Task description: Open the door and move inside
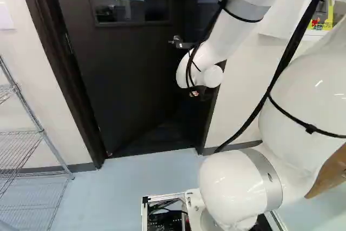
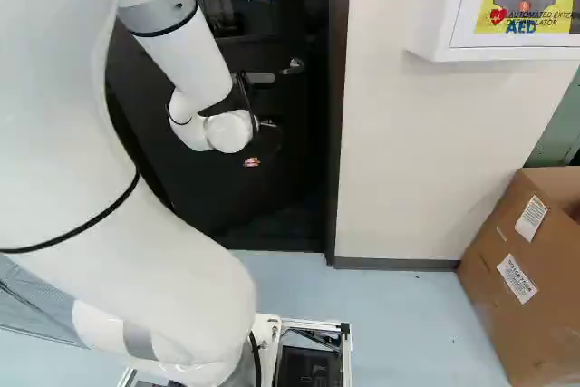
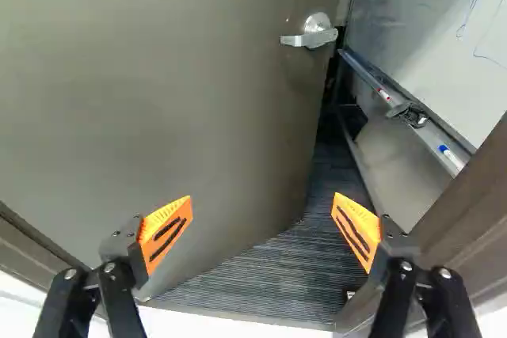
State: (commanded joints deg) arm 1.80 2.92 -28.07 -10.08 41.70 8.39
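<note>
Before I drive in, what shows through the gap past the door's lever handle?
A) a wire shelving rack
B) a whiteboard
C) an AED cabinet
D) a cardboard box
B: past the lever handle of the door, the wrist view shows a whiteboard with markers on its ledge.

We are looking at a pale blue floor (image 1: 130,182) that is running up to the doorway (image 3: 475,203). Beyond it, we are seeing dark, striped carpet (image 3: 269,271). On the blue floor, we are finding a wire rack (image 1: 40,128) standing at the left of the left base view, and a brown cardboard box (image 2: 485,269) with white labels sitting at the right of the right base view.
</note>
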